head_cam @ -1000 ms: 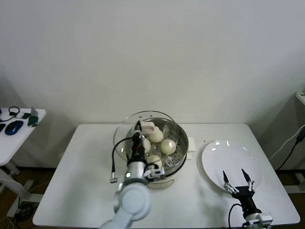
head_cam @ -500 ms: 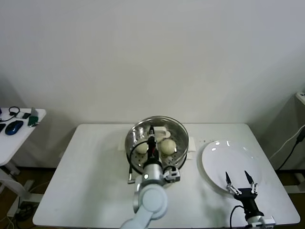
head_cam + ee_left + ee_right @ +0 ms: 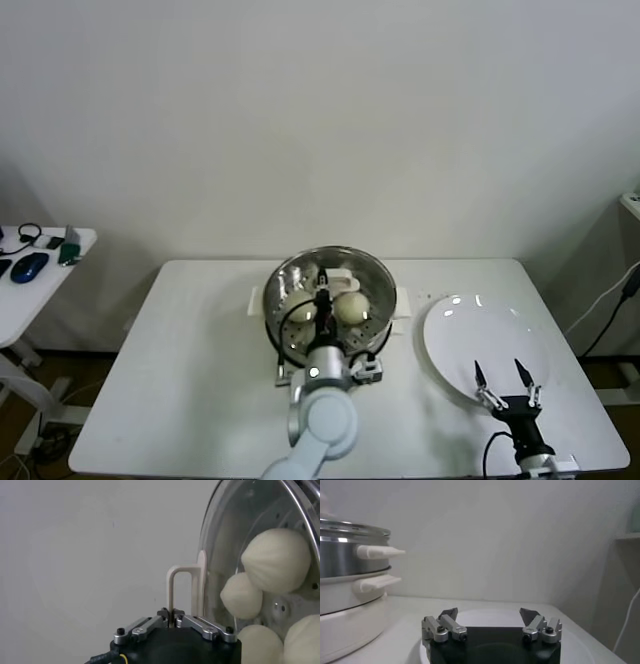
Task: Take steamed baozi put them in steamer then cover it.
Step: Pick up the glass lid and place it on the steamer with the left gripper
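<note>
Left gripper [image 3: 173,615], at center frame in the head view, has its fingers [image 3: 200,625] pinched tight on the thin cream handle of the cover [image 3: 330,262], a clear glass dome with a metal rim. The cover sits over the shiny perforated steamer [image 3: 285,330], where smooth round baozi [image 3: 350,308] show through. Right gripper [image 3: 507,385], lower right, fingers spread wide, hovers over the glossy white plate [image 3: 470,325] on the bench [image 3: 170,370]. No writing is readable.
</note>
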`<state>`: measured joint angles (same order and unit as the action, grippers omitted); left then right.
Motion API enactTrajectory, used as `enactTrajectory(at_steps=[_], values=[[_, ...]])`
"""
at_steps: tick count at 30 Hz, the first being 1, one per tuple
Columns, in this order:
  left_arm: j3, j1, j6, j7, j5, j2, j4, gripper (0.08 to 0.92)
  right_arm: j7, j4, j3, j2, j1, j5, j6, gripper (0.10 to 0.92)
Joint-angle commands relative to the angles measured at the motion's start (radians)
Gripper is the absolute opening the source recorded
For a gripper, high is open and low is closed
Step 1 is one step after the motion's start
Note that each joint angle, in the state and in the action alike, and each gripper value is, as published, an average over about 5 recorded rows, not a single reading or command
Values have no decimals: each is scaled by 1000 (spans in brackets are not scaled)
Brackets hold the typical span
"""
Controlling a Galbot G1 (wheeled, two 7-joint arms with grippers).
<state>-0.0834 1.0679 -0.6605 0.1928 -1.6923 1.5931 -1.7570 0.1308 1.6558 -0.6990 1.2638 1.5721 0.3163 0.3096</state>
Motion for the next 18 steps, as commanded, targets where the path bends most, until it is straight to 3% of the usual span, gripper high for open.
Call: enactTrajectory(at_steps=[1,12,18], values=[[10,3,1,-13,-5,-3,18,137,3,1,1,2,2,2,3,823],[13,11,8,-49,-5,2,41,137,3,6,1,7,7,-2,7,823],[-2,6,-1,-26,31,-15,5,137,7,12,0,4,11,-2,2,823]])
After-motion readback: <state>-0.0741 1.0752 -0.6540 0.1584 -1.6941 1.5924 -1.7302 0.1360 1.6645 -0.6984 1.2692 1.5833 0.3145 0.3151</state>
